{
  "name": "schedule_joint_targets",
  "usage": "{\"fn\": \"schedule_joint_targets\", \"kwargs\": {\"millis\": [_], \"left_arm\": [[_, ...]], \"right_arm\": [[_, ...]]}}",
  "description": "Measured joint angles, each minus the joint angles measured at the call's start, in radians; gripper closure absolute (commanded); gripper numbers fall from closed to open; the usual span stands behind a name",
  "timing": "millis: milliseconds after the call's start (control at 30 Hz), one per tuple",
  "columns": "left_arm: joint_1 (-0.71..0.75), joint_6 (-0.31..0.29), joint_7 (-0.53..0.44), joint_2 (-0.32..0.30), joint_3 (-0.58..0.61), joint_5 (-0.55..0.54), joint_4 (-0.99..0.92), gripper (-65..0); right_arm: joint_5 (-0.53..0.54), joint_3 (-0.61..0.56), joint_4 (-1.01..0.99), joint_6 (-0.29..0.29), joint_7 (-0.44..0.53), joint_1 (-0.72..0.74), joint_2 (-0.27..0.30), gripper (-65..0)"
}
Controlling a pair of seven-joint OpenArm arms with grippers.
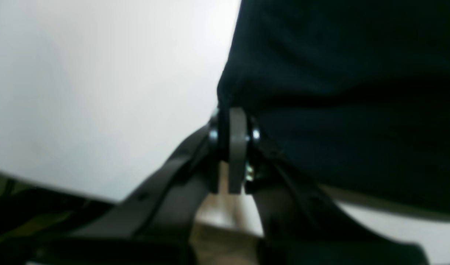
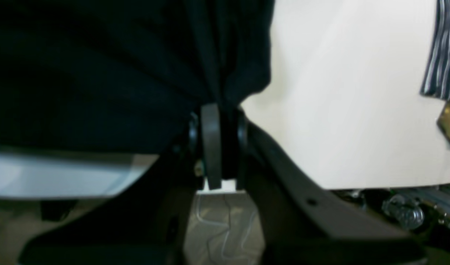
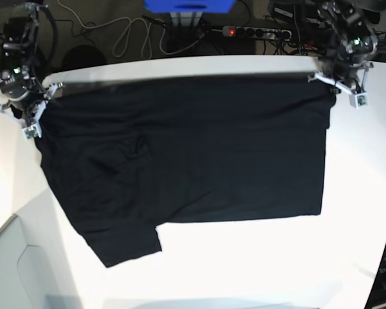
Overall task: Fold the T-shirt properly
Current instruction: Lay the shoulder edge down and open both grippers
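Black cloth: T-shirt (image 1: 342,92), soft, limp.
Left wrist: left gripper (image 1: 236,147), fingers clamped on a cloth edge.
Right wrist: right gripper (image 2: 213,147), fingers likewise clamped.
Base: shirt held up over the white bench (image 3: 257,257); best held by corners.

The T-shirt (image 3: 186,148) is plain black all over its visible side, with no print showing, and it hangs over a white table (image 3: 276,264) whose surface reads cream in the right wrist view. Beyond the table's far edge sit a bright blue box (image 3: 188,5), a black power strip (image 3: 257,31) with a glowing red switch, and pale grey cables on a dark floor. At the table's edge in the right wrist view there is a cloth (image 2: 443,48) striped in navy and white, with a blurred mustard-gold patch just below it.
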Motion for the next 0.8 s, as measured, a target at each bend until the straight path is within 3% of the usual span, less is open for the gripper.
{"fn": "schedule_joint_targets", "kwargs": {"millis": [233, 400, 800], "left_arm": [[0.086, -0.001, 0.005, 0.036, -0.002, -0.001, 0.069, 0.0], [0.097, -0.001, 0.009, 0.1, -0.097, -0.002, 0.069, 0.0], [0.06, -0.001, 0.007, 0.094, -0.116, -0.005, 0.058, 0.0]], "right_arm": [[-0.002, -0.001, -0.001, 0.0, 0.0, -0.053, 0.0, -0.3], [0.0, -0.001, -0.001, 0.0, 0.0, -0.054, 0.01, -0.4], [0.005, -0.001, -0.002, 0.0, -0.001, -0.067, 0.017, -0.5]]}}
